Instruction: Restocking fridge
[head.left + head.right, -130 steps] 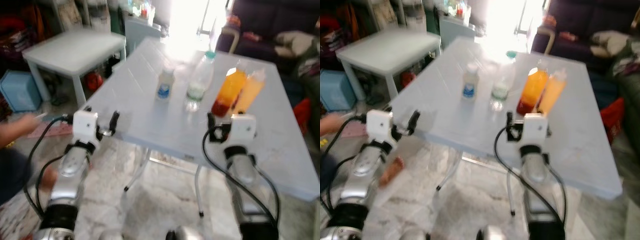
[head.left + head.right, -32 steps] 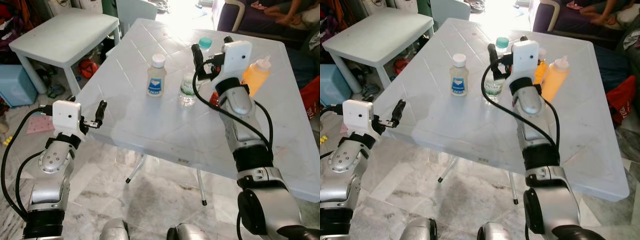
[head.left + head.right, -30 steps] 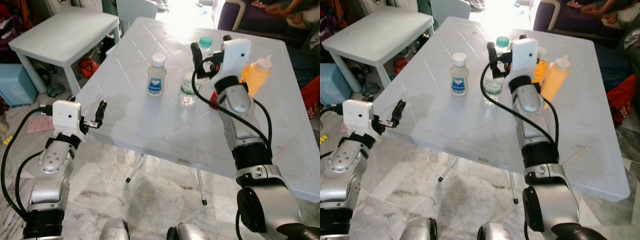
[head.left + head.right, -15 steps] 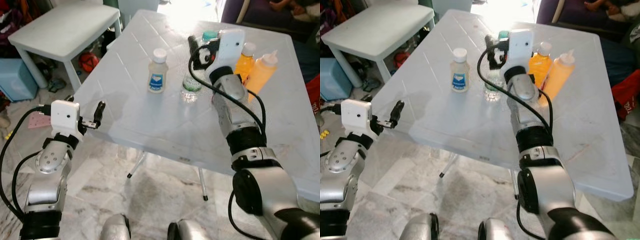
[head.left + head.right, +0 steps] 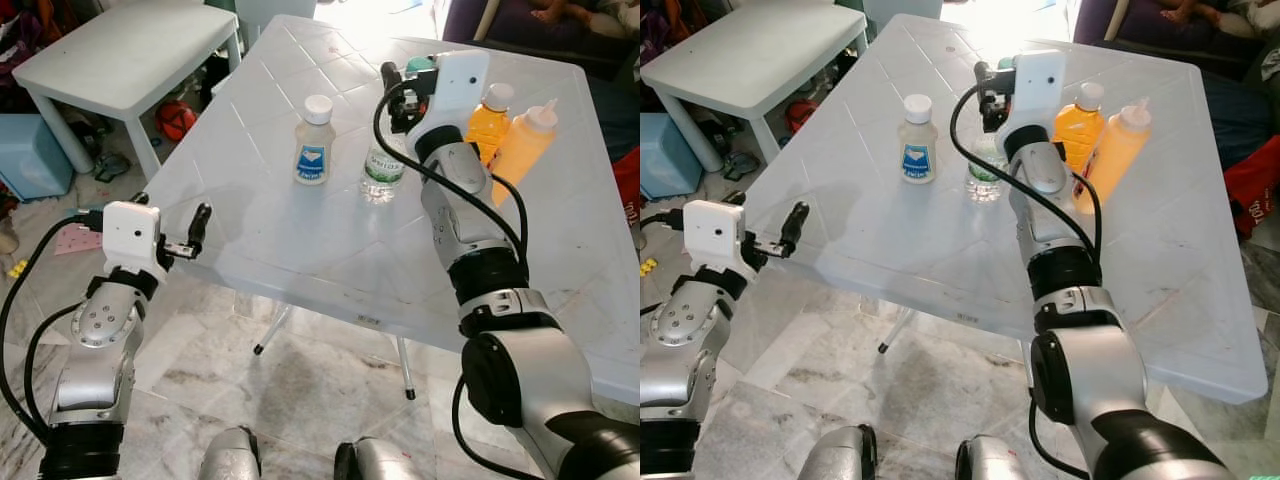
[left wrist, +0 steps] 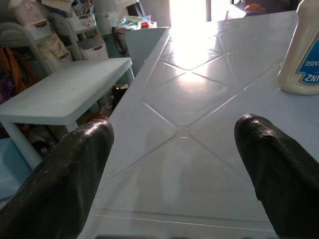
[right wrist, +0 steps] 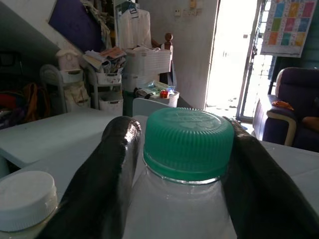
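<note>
The clear water bottle (image 5: 381, 172) stands on the white table (image 5: 300, 240), between the mayonnaise bottle (image 5: 314, 140) and the orange juice bottle (image 5: 487, 120). The right gripper (image 7: 179, 159) has its fingers closed on the bottle at the green cap (image 7: 188, 142) and neck. I think it should go lower and close again on the body, because the cap is a slippery place to hold. The left gripper (image 6: 174, 164) waits open at the table edge.

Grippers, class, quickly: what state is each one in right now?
Left gripper: open, holding nothing, at the table edge.
Right gripper: closed on the water bottle, fingers either side of the neck.
</note>
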Controlling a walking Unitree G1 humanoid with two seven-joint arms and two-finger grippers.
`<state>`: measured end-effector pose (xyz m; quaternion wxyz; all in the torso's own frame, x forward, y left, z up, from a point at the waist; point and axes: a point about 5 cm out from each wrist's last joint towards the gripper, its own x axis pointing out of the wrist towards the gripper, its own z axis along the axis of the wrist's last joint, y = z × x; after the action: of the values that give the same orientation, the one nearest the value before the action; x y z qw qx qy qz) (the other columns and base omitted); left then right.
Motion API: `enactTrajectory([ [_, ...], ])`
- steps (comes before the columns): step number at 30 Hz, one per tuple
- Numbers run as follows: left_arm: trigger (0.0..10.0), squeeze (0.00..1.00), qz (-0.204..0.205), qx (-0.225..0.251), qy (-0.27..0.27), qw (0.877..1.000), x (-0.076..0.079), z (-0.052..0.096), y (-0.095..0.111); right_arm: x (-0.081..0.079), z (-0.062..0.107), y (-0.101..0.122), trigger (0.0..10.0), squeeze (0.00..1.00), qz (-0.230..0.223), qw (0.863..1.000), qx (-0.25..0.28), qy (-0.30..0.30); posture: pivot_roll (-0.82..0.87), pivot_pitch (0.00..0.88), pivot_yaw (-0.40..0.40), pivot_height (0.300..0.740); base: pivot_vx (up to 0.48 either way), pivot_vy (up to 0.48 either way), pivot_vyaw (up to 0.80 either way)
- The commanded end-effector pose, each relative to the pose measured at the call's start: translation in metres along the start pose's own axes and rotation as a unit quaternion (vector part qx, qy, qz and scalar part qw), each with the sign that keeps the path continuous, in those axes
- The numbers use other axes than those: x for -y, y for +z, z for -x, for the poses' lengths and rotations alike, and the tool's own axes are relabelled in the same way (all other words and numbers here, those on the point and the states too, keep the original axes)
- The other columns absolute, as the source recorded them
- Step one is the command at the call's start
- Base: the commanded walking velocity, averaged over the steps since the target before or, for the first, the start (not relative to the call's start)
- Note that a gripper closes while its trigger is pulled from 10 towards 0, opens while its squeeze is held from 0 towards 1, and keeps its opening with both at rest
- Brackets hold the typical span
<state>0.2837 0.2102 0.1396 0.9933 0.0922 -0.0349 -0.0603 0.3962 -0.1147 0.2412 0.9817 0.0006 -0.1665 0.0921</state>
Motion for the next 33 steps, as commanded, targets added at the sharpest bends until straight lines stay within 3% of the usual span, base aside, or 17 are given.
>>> enactTrajectory([
  [1,10.0,0.00,-0.003,0.001,-0.002,1.000,0.002,-0.001,0.002,-0.001,-0.001,0.005,3.8,0.00,0.000,1.000,0.008,0.002,0.08,0.132,-0.030,0.740,0.000,0.000,0.00],
  [3,10.0,0.00,-0.003,0.001,-0.002,1.000,0.002,-0.001,0.002,-0.001,-0.001,0.005,3.8,0.00,0.000,1.000,0.008,0.002,0.08,0.132,-0.030,0.740,0.000,0.000,0.00],
  [4,10.0,0.00,-0.003,0.001,-0.002,1.000,0.002,-0.001,0.002,-0.002,-0.002,0.006,7.8,0.00,0.000,1.000,0.010,0.004,0.08,0.132,-0.030,0.740,0.000,0.000,0.00],
  [5,10.0,0.00,-0.003,0.001,-0.002,1.000,0.002,-0.001,0.002,-0.002,-0.002,0.006,7.8,0.00,0.000,1.000,0.010,0.004,0.08,0.132,-0.030,0.740,0.000,0.000,0.00],
  [6,10.0,0.00,-0.004,0.001,-0.002,1.000,0.002,-0.002,0.002,-0.004,-0.002,0.008,10.0,0.00,0.000,1.000,0.011,0.006,0.08,0.129,-0.031,0.740,0.000,0.000,0.00],
  [12,10.0,0.00,-0.004,0.001,-0.001,1.000,0.003,-0.003,0.001,-0.009,-0.002,0.009,10.0,0.00,-0.003,1.000,0.009,0.014,0.08,0.125,-0.036,0.740,0.000,0.000,0.00],
  [14,10.0,0.00,-0.005,0.000,-0.001,1.000,0.003,-0.003,0.001,-0.011,-0.001,0.009,2.5,0.00,-0.003,1.000,0.008,0.017,0.08,0.123,-0.038,0.740,0.000,0.000,0.00],
  [16,10.0,0.00,-0.005,0.000,-0.001,1.000,0.003,-0.003,0.001,-0.011,-0.001,0.009,2.5,0.00,-0.003,1.000,0.008,0.018,0.08,0.123,-0.038,0.740,0.000,0.000,0.00],
  [17,10.0,0.00,-0.005,-0.001,-0.001,1.000,0.003,-0.003,0.001,-0.011,-0.001,0.009,0.0,0.00,-0.002,1.000,0.007,0.018,0.08,0.121,-0.039,0.740,0.000,0.000,0.00],
  [23,10.0,0.00,-0.007,-0.003,-0.002,1.000,0.003,-0.004,0.000,-0.012,0.001,0.007,0.7,0.00,0.001,1.000,0.001,0.021,0.08,0.113,-0.042,0.740,0.000,0.000,0.00],
  [24,10.0,0.00,-0.009,-0.003,-0.001,1.000,0.002,-0.005,0.000,-0.013,0.002,0.008,1.6,0.00,0.002,1.000,-0.003,0.025,0.08,0.112,-0.043,0.740,0.000,0.000,0.00],
  [26,10.0,0.00,-0.010,-0.004,0.000,1.000,0.002,-0.005,-0.001,-0.014,0.004,0.008,1.8,0.00,0.004,0.999,-0.010,0.031,0.08,0.108,-0.045,0.740,0.000,0.000,0.00],
  [28,10.0,0.00,-0.011,-0.004,0.001,1.000,0.001,-0.005,-0.001,-0.014,0.006,0.007,1.8,0.00,0.005,0.999,-0.015,0.034,0.08,0.108,-0.045,0.740,0.000,0.000,0.00],
  [29,10.0,0.00,-0.011,-0.005,0.001,1.000,0.001,-0.005,-0.001,-0.014,0.009,0.006,0.8,0.00,0.007,0.999,-0.023,0.037,0.08,0.105,-0.046,0.740,0.000,0.000,0.00],
  [33,10.0,0.00,-0.011,-0.005,0.001,1.000,0.002,-0.006,-0.002,-0.014,0.014,0.005,0.0,0.00,0.008,0.999,-0.036,0.039,0.08,0.103,-0.047,0.740,0.000,0.000,0.00],
])
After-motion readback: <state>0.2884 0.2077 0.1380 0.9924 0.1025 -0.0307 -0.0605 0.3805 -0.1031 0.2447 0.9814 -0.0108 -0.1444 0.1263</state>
